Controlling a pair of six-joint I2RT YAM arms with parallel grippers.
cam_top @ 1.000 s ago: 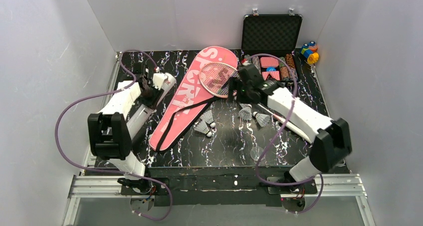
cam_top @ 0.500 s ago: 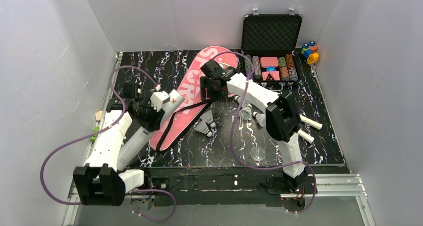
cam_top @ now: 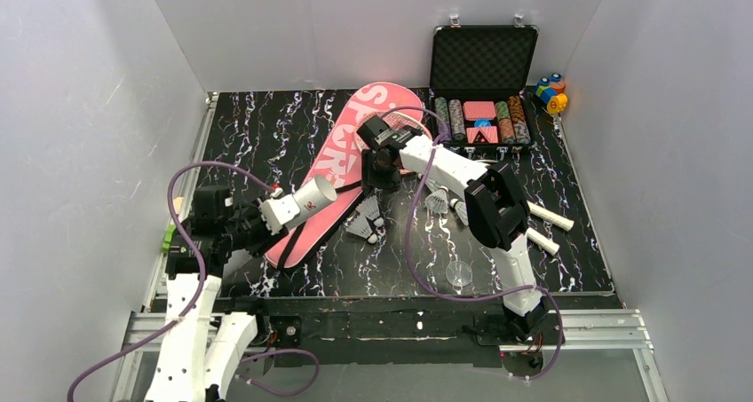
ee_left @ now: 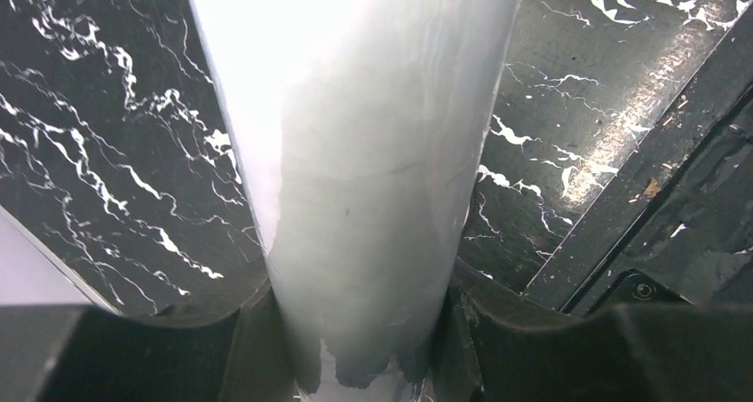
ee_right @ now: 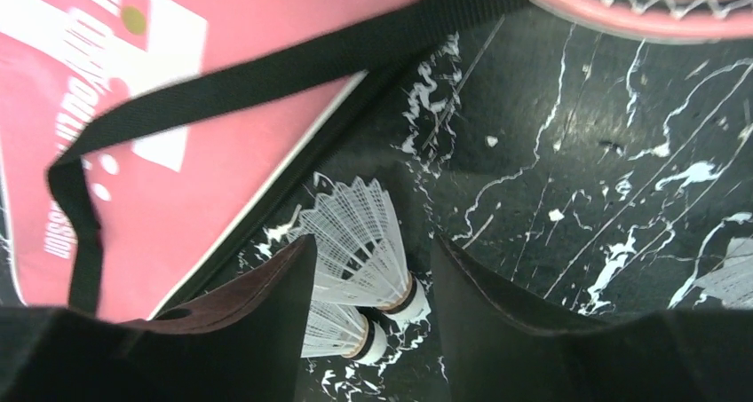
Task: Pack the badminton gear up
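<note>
My left gripper (cam_top: 266, 217) is shut on the white tube (cam_top: 302, 201), held off the table near the left edge with its open end aimed at the pink bag (cam_top: 336, 158). In the left wrist view the tube (ee_left: 355, 153) fills the space between my fingers. My right gripper (cam_top: 376, 178) hovers open over the bag's black strap (ee_right: 266, 74), with two shuttlecocks (ee_right: 360, 242) lying on the table below its jaws. Two more shuttlecocks (cam_top: 437, 200) lie to the right. White racket handles (cam_top: 552, 216) stick out past the right arm. A red racket rim (ee_right: 622, 11) shows.
An open black case of poker chips (cam_top: 484, 65) stands at the back right, with coloured toy blocks (cam_top: 550, 91) beside it. A small clear cap (cam_top: 457, 273) lies near the front edge. White walls close in the table on three sides.
The left arm pulled back toward the near left corner, carrying the tube. The right gripper swung left from the racket to above the strap and shuttlecocks, and its jaws have narrowed.
</note>
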